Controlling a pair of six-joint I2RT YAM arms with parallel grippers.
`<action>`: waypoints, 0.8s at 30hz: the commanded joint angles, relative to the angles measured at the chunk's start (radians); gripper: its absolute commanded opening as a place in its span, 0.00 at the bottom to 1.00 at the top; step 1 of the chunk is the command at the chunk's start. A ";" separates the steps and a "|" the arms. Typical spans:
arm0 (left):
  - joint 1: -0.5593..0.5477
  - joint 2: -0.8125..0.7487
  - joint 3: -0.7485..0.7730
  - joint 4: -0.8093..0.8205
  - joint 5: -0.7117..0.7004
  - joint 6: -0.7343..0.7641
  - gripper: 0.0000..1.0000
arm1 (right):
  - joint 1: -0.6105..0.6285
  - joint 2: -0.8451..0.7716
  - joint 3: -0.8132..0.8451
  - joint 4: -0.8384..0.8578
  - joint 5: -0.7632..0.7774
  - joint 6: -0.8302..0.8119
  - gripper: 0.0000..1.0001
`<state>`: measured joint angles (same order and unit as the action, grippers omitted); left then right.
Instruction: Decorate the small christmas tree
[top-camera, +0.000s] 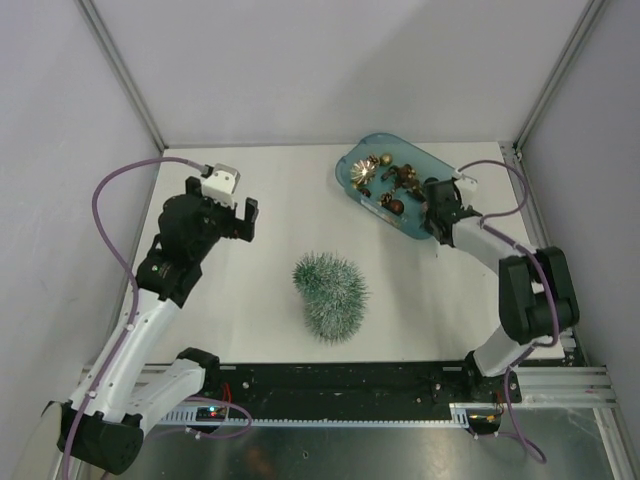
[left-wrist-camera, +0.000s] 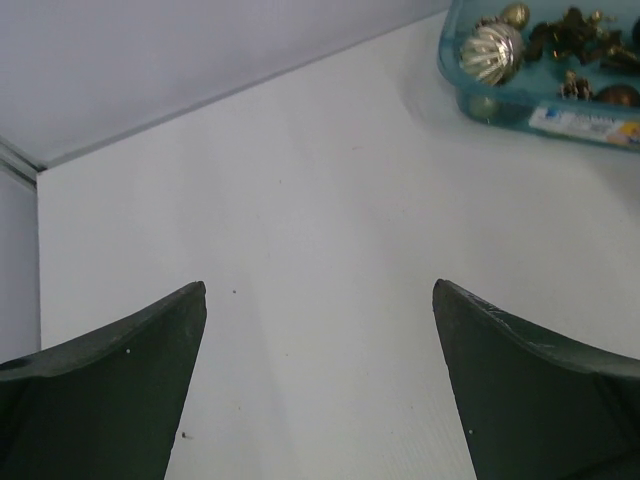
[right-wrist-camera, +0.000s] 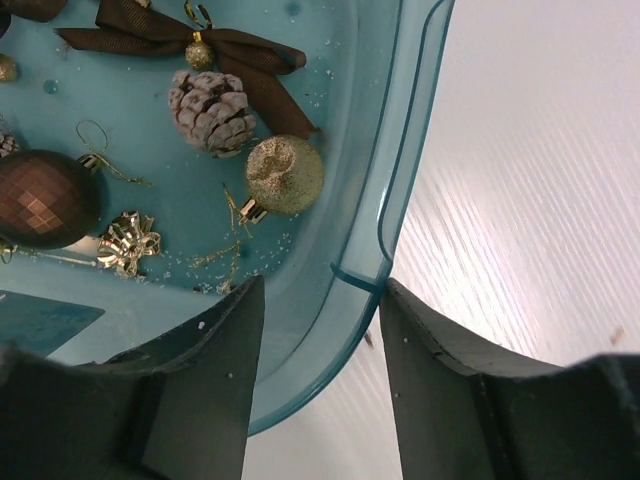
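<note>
Right tool (right-wrist-camera: 320, 290) astride glossy teal tray (right-wrist-camera: 410, 150), bristly tree (top-camera: 332, 296), seemingly tilted

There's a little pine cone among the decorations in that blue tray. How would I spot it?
Look to the teal tray at the far right of the table, at the end where the right tool straddles its rim. The pine cone lies just inside, between a brown ribbon bow and a gold glitter ball; it is scaly and white-frosted.
</note>
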<state>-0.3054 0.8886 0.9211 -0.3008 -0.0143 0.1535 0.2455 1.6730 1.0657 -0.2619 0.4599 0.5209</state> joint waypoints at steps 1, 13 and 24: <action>0.008 -0.006 0.072 -0.012 -0.012 -0.007 1.00 | 0.057 -0.175 -0.156 -0.045 0.025 0.086 0.52; 0.008 -0.040 0.100 -0.053 0.005 0.019 1.00 | 0.349 -0.798 -0.454 -0.454 0.122 0.386 0.54; 0.007 0.001 0.158 -0.143 0.052 -0.008 1.00 | 0.236 -0.757 -0.202 -0.243 0.047 0.068 0.60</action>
<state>-0.3046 0.8692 1.0054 -0.4057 0.0296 0.1574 0.5846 0.8066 0.6865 -0.7143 0.5350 0.7967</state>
